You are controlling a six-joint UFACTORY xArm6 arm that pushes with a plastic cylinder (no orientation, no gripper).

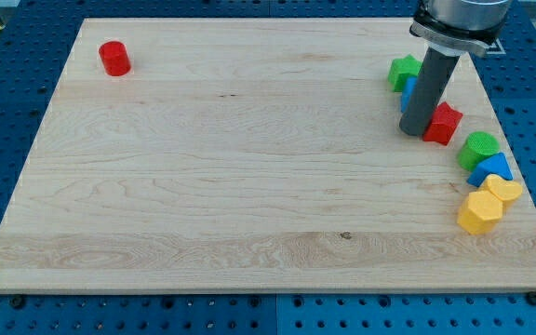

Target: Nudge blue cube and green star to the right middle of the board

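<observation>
On your worktop [249, 186], a pale wooden board on a blue perforated base, the two task blocks sit close together near the view's upper right. The green star [403, 72] is a bright green piece with blunt points, its right side cut off from view by the rod. Just below and to the right of it you can see only a thin sliver of the blue cube [408, 94], a mid-blue edge peeking out from behind the rod, so its shape is hard to confirm from what shows. The two appear to touch, or nearly so.

There is no pincer on this arm, so you have nothing open, closed or holding anything; the arm ends in a dark grey rod. My tip [415, 133] rests on the board just below the blue cube and directly left of a red block [444, 123] of irregular shape, which seems to touch it.

Further down the right edge you have a cluster: a green cylinder [479, 149], a blue block [492, 171] just beneath it, then a yellow block [504, 190] and a larger yellow hexagonal block [479, 213], each against the next. Well apart from all this, a red cylinder [114, 59] stands alone near the view's upper left corner.
</observation>
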